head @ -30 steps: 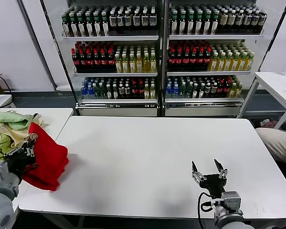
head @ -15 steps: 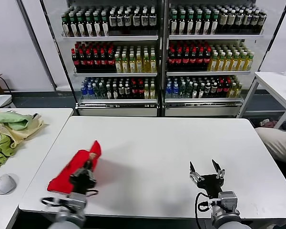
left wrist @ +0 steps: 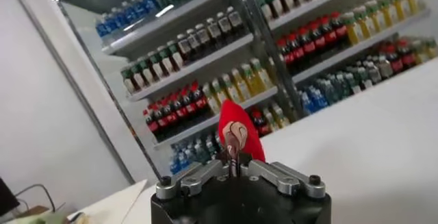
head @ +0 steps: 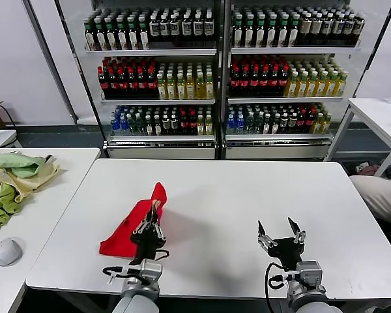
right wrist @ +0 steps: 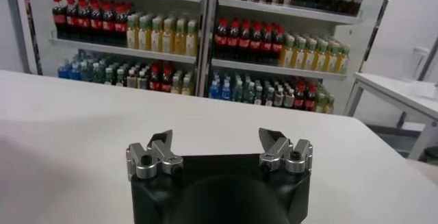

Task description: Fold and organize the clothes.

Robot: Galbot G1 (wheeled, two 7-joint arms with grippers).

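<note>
1. I have the left hand [head: 150,229] closed tight on a bunched fold of the red T-shirt [head: 131,225]; the left wrist view shows the fingers pinched together with red cloth and a bit of the printed figure poking up between them [left wrist: 236,131].

2. What has changed: a second ago the shirt was off at the left edge beside the heap of green and beige cloths [head: 13,179]; half a second ago it had crossed onto the main worktop [head: 247,195] near the front left corner; now it sits further in, left of the middle and toward the front edge.

3. The shirt hangs from my grip in a crumpled diagonal, its lower end resting on the worktop, not spread.

4. My right hand [head: 280,233] waits near the front edge, right of centre, fingers wide apart and holding nothing.

5. My reading: the fetch is essentially done and folding has not started. Next I would lay the shirt flat, probably with both hands.
</note>
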